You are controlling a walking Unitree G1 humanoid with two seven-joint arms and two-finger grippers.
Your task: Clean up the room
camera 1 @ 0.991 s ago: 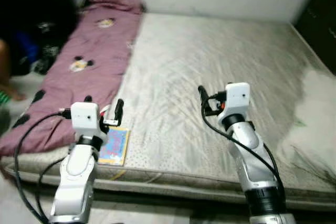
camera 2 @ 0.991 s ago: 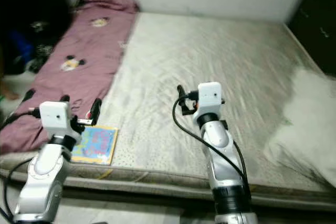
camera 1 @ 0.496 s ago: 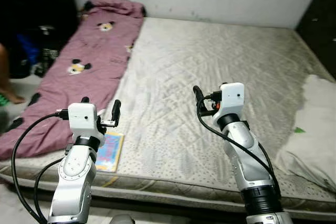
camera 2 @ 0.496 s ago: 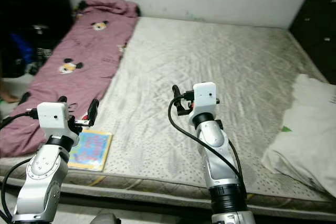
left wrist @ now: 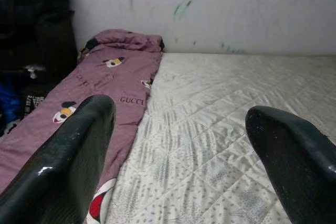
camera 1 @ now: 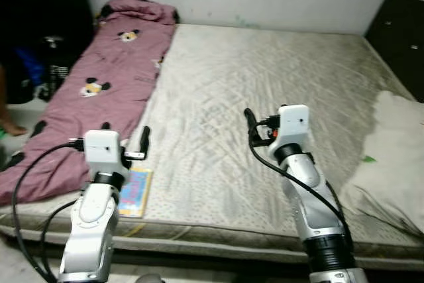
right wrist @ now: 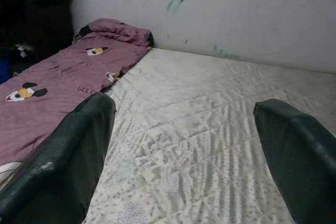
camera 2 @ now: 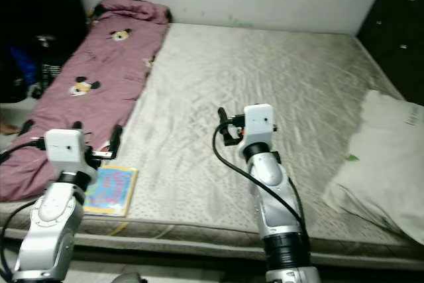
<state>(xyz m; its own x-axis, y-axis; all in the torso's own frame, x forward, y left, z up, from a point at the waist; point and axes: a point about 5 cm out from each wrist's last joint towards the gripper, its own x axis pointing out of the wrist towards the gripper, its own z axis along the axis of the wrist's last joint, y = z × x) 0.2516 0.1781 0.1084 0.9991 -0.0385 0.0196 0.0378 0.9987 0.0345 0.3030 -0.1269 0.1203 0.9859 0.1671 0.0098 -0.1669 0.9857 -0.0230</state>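
Over the mattress (camera 1: 265,84), left gripper (camera 1: 126,140) above a book (camera 1: 132,190), right gripper (right wrist: 181,145) mid-bed, both spread wide, holding nothing.

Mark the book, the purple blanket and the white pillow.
book (camera 1: 135,190), left eye view, middle of its cover.
purple blanket (camera 1: 106,91), left eye view, middle of its top.
white pillow (camera 2: 391,157), right eye view, its centre.

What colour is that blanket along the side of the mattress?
The blanket is mauve-pink with cartoon mouse faces, clearest in the left eye view.
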